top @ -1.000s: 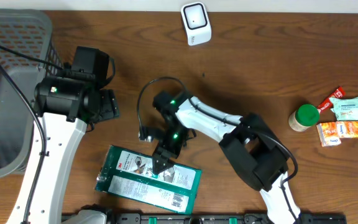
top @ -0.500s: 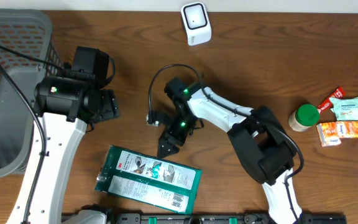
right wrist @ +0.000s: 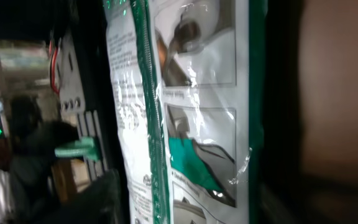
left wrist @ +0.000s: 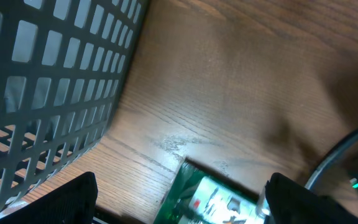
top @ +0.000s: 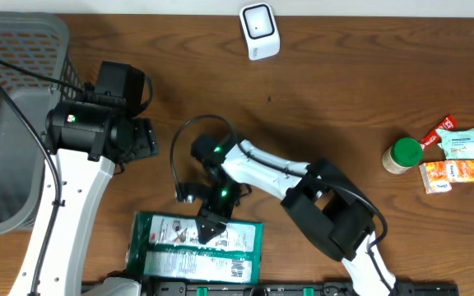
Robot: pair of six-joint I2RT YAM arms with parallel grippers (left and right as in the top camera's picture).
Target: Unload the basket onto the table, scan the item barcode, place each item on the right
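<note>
Seen from above, the right claw (top: 208, 224) sits on the far edge of a flat green packet (top: 220, 253) that lies on the bench (top: 344, 74). Its fingertips are lost against the packet's dark print, so I cannot tell whether it grips the packet or only rests on it. The packet's near edge runs close to the bottom of the picture, and its printing is too small to read. The white scanner (top: 259, 31) stands well beyond this claw, at the far edge of the bench. Well off to the claw's right are a green-lidded jar (top: 403, 154) and a few small packs (top: 459, 141). The left claw (top: 142, 138) hangs apart from the packet, beyond it and to the left, near a grey basket (top: 23, 49). The arm's own bulk hides most of that claw here.

In the left wrist view, the left claw's fingers (left wrist: 67, 199) show only as dark, blurred shapes in the two bottom corners. They are spread wide, with nothing held between them. The basket's grid wall rises just to the left. Ahead, one corner of the packet pokes in, cut off by the bottom edge. A cable (left wrist: 340, 155) crosses at the far right.

In the right wrist view, the packet fills the middle, very close, with glare on its clear wrap. Dark, blurred masses flank it, too vague to show how the jaws stand. The dim clutter at the left is unreadable.
</note>
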